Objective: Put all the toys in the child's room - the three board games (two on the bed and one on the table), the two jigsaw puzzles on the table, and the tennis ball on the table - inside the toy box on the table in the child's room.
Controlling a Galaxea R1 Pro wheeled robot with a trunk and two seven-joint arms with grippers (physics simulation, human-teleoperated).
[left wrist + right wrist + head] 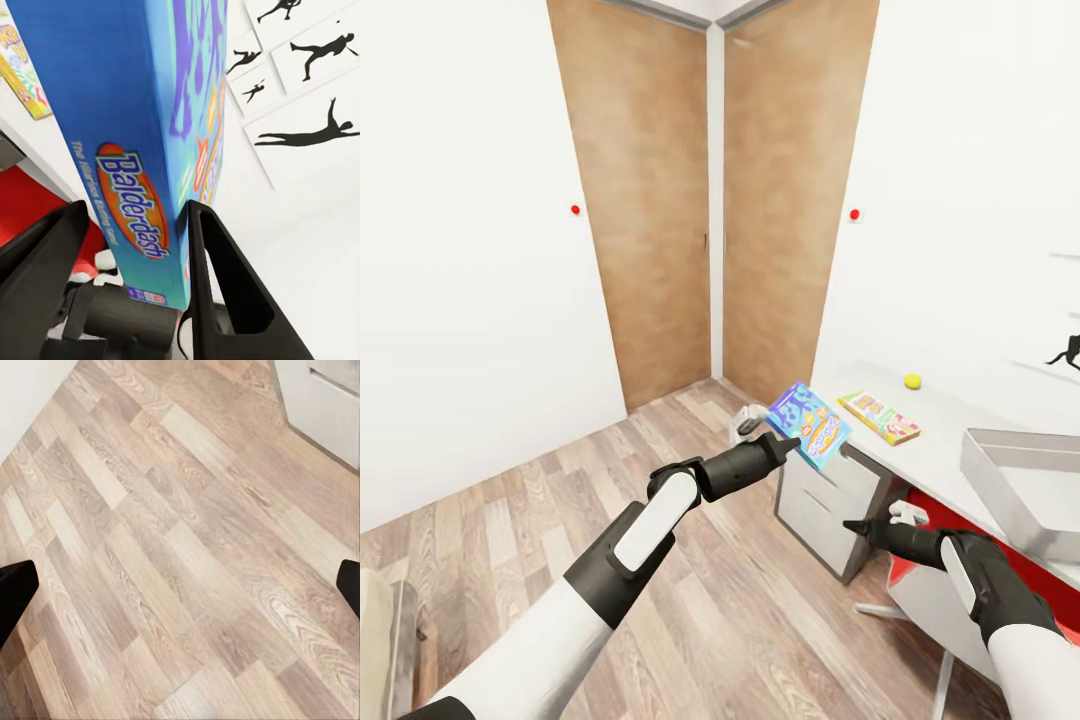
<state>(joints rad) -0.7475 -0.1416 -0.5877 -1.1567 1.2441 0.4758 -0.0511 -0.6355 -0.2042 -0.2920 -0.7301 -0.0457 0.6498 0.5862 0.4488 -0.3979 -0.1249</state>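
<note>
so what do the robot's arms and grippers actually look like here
Both arms have white upper segments and black forearms with a white oval panel. The left gripper and right gripper are matte black with two tapered, pointed fingers. No cables or markings are visible.

- left gripper (785, 447), arm stretched forward, fingers clamped on the blue board game (811, 424) between its jaws.
- right gripper (857, 526) low, jaws spread wide, nothing between them.
</note>
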